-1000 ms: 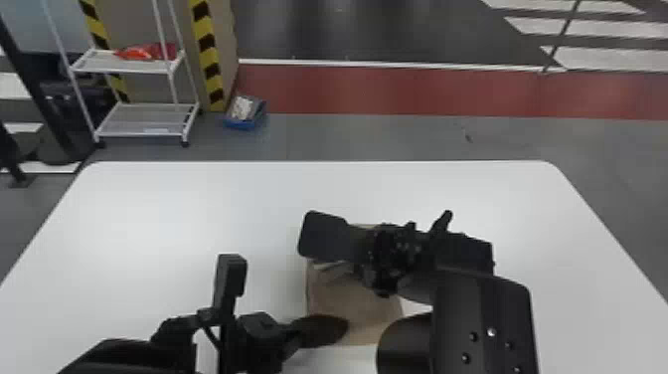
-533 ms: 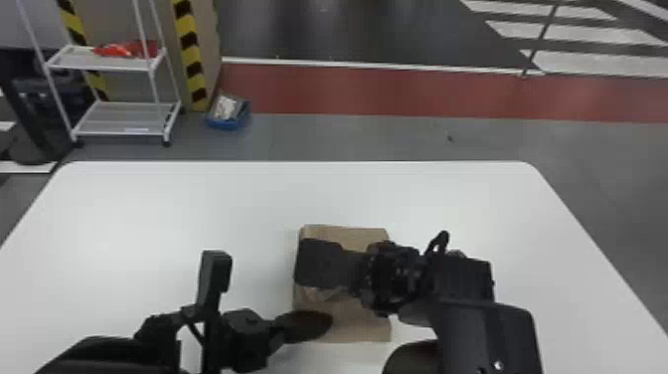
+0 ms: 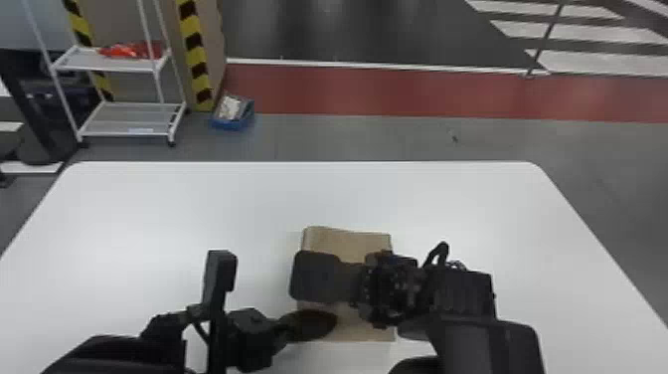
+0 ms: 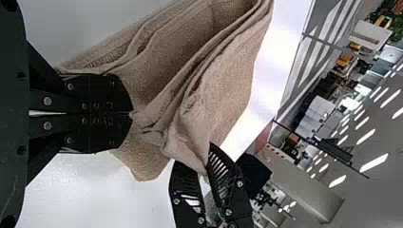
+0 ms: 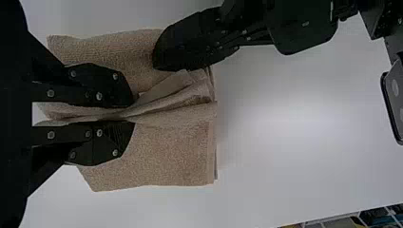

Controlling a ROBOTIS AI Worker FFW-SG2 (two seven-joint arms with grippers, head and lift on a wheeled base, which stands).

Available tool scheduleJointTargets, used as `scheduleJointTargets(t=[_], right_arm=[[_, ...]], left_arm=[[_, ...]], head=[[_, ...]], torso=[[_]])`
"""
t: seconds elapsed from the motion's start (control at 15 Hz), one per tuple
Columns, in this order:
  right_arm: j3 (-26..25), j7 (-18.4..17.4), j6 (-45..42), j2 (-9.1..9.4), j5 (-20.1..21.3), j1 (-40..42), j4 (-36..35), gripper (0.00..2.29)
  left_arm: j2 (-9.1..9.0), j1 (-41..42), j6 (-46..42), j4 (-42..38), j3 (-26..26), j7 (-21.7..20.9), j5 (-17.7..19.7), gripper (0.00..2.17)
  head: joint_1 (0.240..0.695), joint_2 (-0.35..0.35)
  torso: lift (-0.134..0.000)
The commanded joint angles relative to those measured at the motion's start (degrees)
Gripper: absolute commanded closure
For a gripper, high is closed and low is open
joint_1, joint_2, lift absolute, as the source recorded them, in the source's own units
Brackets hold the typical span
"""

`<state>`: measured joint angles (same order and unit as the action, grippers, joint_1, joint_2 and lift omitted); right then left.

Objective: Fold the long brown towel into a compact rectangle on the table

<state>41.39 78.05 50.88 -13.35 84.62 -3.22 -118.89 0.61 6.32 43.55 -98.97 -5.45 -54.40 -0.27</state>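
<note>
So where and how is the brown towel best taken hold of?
Probably by the raised fold, from above, one finger down each side: it stands up from the towel's flatter layers, and the right pincer has it between its fingers.

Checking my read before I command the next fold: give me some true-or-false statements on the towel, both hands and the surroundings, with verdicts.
1. The right hand is closed on a raised fold of the towel. True.
2. The towel is laid out at full length. False: it is folded in layers.
3. The left hand touches the towel. True.
4. The towel hangs off the table. False: it lies within the edges.
5. A blue box stands on the floor. True.
</note>
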Motion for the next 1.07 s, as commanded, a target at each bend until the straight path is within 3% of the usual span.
scheduleJointTargets(t=[0.0,0.53,1.0], right_arm=[[0.45,0.28,-0.11,-0.01,0.63,0.85,-0.02,1.00],[1.50,0.28,1.29,0.87,1.69,2.43,-0.02,1.00],[1.68,0.28,0.94,0.51,2.92,3.39,-0.29,0.97]], left_arm=[[0.00,-0.08,0.00,0.00,-0.09,-0.01,0.00,1.92],[0.00,-0.26,0.00,0.00,0.00,-0.01,0.00,1.92],[0.09,-0.44,0.00,0.00,0.44,-0.36,0.00,1.92]], head=[[0.695,-0.084],[0.695,-0.079],[0.695,-0.076]], torso=[[-0.125],[-0.125],[-0.125]])
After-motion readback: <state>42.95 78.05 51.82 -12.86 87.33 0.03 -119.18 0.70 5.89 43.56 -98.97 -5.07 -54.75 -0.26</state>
